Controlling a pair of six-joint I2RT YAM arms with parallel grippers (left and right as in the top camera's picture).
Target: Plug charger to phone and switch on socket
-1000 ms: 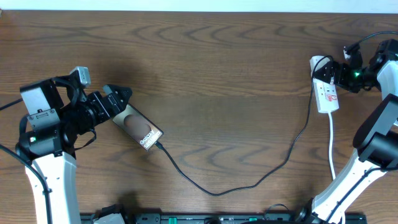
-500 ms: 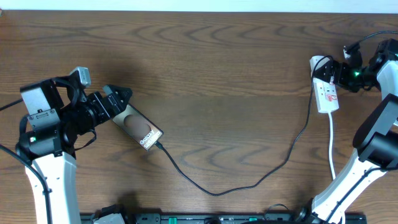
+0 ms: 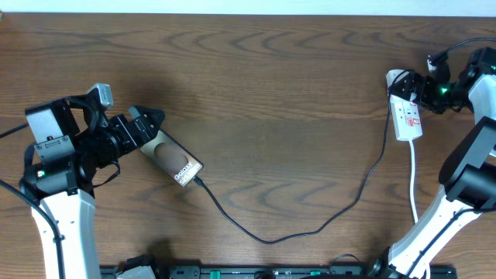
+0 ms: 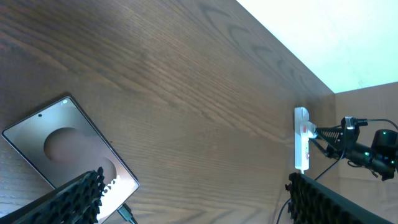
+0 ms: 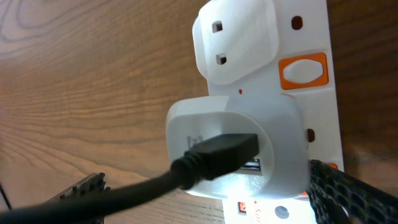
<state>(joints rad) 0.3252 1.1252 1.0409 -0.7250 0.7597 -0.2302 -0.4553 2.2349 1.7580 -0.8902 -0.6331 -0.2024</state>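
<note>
The phone (image 3: pixel 173 160) lies slantwise on the wooden table at the left, screen up, and shows in the left wrist view (image 4: pixel 62 146) too. The charger (image 3: pixel 267 239), a thin black cable, has its plug tip (image 4: pixel 127 214) at the phone's lower end. It runs right and up to the socket (image 3: pixel 407 112), a white strip. My left gripper (image 3: pixel 152 133) is open at the phone's upper end, holding nothing. My right gripper (image 5: pixel 217 202) is open, its fingers on either side of the white adapter (image 5: pixel 249 143) that carries the cable's black plug (image 5: pixel 217 155).
An orange switch (image 5: pixel 303 70) sits on the strip beside a second white plug (image 5: pixel 239 40). The strip's white cord (image 3: pixel 413 178) trails toward the front. A black rail (image 3: pixel 271 272) runs along the front edge. The table's far edge meets a white wall (image 4: pixel 323 37).
</note>
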